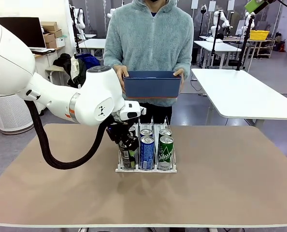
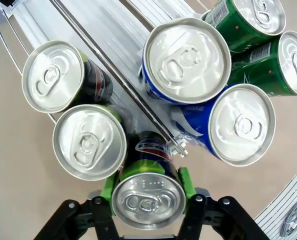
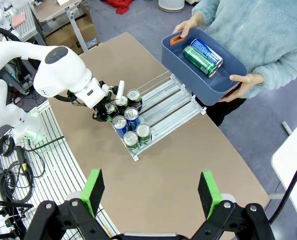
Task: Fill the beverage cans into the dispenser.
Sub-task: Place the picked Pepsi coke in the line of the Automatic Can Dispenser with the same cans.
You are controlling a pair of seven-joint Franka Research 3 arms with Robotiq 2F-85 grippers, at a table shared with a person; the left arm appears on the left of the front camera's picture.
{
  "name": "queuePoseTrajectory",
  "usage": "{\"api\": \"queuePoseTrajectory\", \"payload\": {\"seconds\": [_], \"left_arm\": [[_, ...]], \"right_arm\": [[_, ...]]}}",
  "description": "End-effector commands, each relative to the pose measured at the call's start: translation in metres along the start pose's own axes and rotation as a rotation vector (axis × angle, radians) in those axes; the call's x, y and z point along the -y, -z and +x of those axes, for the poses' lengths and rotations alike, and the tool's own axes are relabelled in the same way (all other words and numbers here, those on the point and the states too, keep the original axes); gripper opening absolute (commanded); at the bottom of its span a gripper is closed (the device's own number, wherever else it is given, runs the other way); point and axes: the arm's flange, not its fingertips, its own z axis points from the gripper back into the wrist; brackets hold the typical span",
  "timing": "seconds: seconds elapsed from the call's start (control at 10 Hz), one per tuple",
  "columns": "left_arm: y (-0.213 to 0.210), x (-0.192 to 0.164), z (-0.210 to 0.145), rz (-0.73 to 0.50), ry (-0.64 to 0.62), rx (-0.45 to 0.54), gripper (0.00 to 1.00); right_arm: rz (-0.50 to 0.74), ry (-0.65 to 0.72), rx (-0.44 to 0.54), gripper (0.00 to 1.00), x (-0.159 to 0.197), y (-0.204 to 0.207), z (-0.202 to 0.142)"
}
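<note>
One can (image 2: 148, 201) sits in left gripper (image 2: 147, 185), clamped or loose I can't tell; right gripper (image 3: 151, 192) wide, empty. Slick, dentable: hold mid-body.

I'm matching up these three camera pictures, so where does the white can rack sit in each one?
Front view: the rack stands mid-picture, below the held blue bin.
Left wrist view: the rack's bare lanes run to the top left.
Right wrist view: the rack lies centre, slanting up toward the bin.
Shared landmark: the two blue cans in its middle lane.
</note>
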Motion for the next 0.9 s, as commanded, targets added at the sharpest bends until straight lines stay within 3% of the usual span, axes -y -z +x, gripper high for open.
{"api": "queuePoseTrajectory", "payload": {"seconds": [0.0, 0.1, 0.2, 0.3, 0.4, 0.5, 0.6, 0.8], "left_arm": [[-0.015, 0.001, -0.005, 0.014, -0.004, 0.018, 0.8], [-0.022, 0.001, -0.007, 0.024, -0.008, 0.03, 0.8], [-0.029, 0.004, -0.01, 0.028, -0.015, 0.035, 0.99], [-0.035, 0.008, -0.014, 0.024, -0.025, 0.044, 0.89], [-0.04, 0.009, -0.018, 0.025, -0.016, 0.056, 1.0], [-0.046, 0.017, -0.027, 0.015, -0.018, 0.061, 1.0], [-0.038, 0.006, -0.004, 0.029, 0.001, 0.054, 1.0], [-0.038, 0.006, -0.004, 0.029, 0.001, 0.054, 1.0]], "right_arm": [[0.008, 0.008, 0.0, 1.0, -0.002, 0.0, 0.0], [0.008, 0.008, 0.0, 1.0, -0.002, 0.0, 0.0], [0.008, 0.008, 0.0, 1.0, -0.002, 0.0, 0.0], [0.008, 0.008, 0.0, 1.0, -0.002, 0.0, 0.0], [0.008, 0.008, 0.0, 1.0, -0.002, 0.0, 0.0], [0.008, 0.008, 0.0, 1.0, -0.002, 0.0, 0.0], [0.008, 0.008, 0.0, 1.0, -0.002, 0.0, 0.0], [0.008, 0.008, 0.0, 1.0, -0.002, 0.0, 0.0]]}}
